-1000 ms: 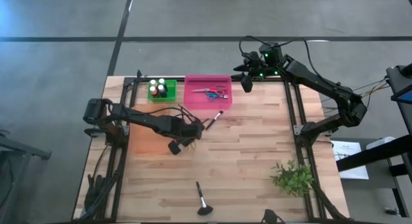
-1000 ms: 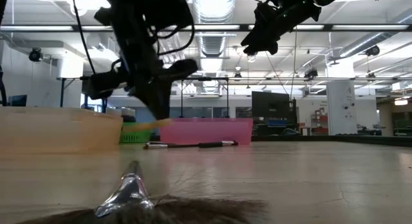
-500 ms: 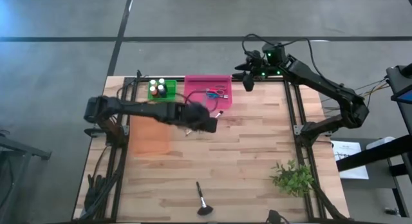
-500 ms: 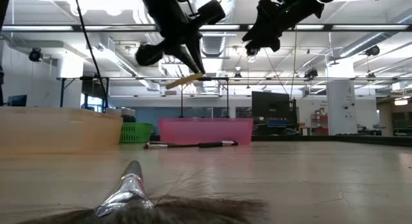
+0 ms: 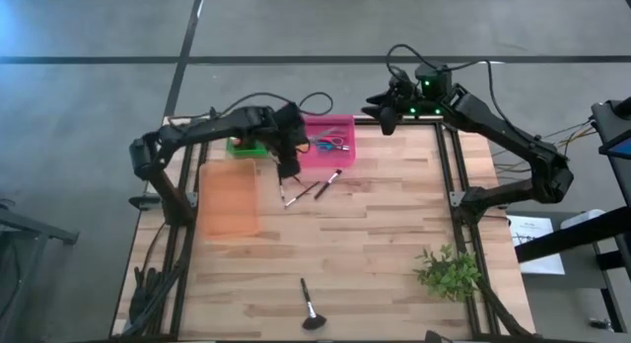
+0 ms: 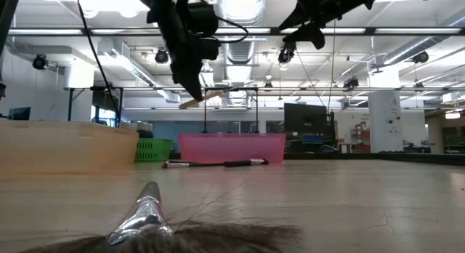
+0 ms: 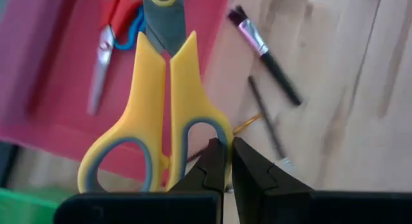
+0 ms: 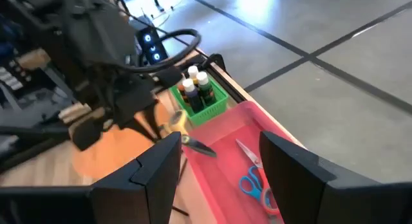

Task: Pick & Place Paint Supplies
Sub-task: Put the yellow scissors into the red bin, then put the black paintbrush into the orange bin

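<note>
A pale wooden table carries a green basket, a pink tray and an orange tray — plus three brushes near the pink tray, another brush and a plant sprig.

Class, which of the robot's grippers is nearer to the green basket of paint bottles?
Left. The left gripper, holding yellow scissors, hangs just beside the green basket, by the pink tray; the right gripper hovers beyond the tray's far side.

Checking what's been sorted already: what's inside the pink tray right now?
Inside the pink tray lie scissors with red and blue handles. The left gripper, holding yellow scissors above, covers part of the tray.
</note>
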You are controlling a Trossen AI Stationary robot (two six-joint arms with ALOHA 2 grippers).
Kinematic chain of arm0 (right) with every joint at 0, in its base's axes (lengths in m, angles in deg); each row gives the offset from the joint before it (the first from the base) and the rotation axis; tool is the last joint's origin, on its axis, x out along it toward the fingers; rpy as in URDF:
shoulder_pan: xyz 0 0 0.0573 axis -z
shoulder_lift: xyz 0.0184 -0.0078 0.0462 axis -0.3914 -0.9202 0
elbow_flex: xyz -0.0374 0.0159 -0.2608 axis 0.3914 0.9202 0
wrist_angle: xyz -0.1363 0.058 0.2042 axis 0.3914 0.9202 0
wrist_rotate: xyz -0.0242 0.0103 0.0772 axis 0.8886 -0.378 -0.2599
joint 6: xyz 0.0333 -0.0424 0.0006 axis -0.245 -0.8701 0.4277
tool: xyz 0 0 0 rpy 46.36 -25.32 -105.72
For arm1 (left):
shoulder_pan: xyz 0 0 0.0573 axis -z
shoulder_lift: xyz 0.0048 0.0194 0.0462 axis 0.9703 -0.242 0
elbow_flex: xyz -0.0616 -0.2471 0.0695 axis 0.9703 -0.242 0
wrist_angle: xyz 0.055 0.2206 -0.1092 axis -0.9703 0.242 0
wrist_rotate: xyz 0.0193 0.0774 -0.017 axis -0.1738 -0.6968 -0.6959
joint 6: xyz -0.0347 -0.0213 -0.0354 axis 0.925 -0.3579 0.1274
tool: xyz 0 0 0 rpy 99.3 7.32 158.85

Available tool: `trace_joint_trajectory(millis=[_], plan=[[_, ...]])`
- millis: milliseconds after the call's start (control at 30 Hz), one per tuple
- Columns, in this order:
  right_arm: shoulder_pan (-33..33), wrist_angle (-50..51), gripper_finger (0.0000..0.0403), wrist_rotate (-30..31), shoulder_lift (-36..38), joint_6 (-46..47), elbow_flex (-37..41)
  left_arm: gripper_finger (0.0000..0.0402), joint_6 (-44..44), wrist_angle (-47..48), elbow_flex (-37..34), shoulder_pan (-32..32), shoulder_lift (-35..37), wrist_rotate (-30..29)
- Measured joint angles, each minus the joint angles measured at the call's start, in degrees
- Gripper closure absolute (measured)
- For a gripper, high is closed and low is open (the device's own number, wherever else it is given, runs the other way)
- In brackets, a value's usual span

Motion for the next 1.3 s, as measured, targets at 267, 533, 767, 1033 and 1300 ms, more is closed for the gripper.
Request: trace_joint_trajectory(millis=[267,533,767,1033,1300], plan=[[-0.10,-0.03,0.0196,0.04,2.13,7.90,0.00,0.0389,-20.37,-1.21,0.13,-4.43,-3.61,1.43],[-2.29,0.03,0.0196,3.50,4.42,13.25,0.00,0.0389,-25.48,-5.19,0.46,-4.76,-9.48,-3.11],[-5.50,0.20,0.0196,8.92,5.47,15.81,0.00,0.0370,-27.98,-7.07,0.38,-5.11,-11.07,-5.76],[-8.77,0.46,0.0196,12.22,5.66,16.74,0.00,0.0258,-26.80,-13.85,0.52,-5.33,-10.19,-9.95],[-10.70,1.78,0.0196,13.26,5.65,16.92,0.00,0.0207,-19.05,-12.48,2.49,-5.37,-4.61,-6.34]])
